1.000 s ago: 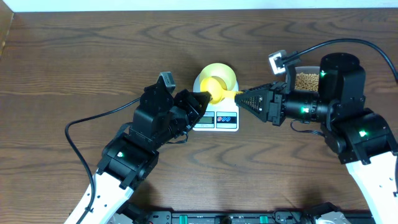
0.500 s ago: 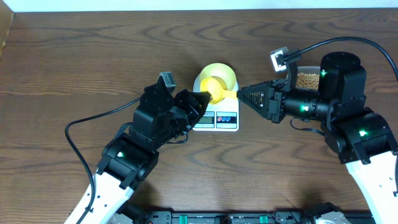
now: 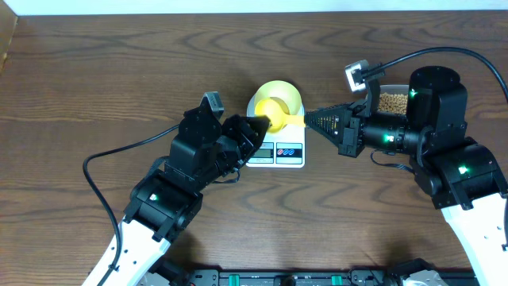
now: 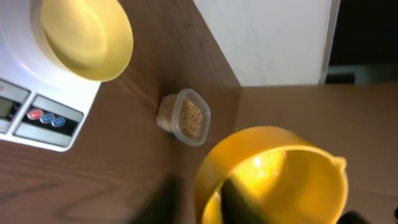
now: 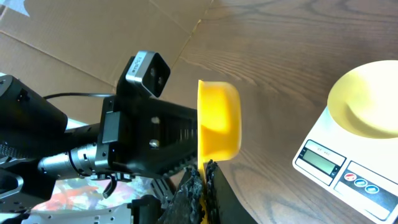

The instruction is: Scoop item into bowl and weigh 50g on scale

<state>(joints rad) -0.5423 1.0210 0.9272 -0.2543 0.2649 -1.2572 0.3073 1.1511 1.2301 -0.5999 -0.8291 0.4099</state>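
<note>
My right gripper [image 5: 204,179] is pinched shut on the scoop [image 5: 219,127] handle, beside the empty bowl [image 3: 282,90] on the scale [image 3: 274,153]. Left gripper [image 3: 255,127] sits at the cup, and I can't tell its grip. I want left backing off gently, then right swinging to the beans [image 3: 390,103]

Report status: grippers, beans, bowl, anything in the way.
Right gripper shut on yellow scoop handle. Left gripper at scoop's cup, grip unclear. Bowl on scale, empty; beans in clear tub. Only the scoop near the bowl.
</note>
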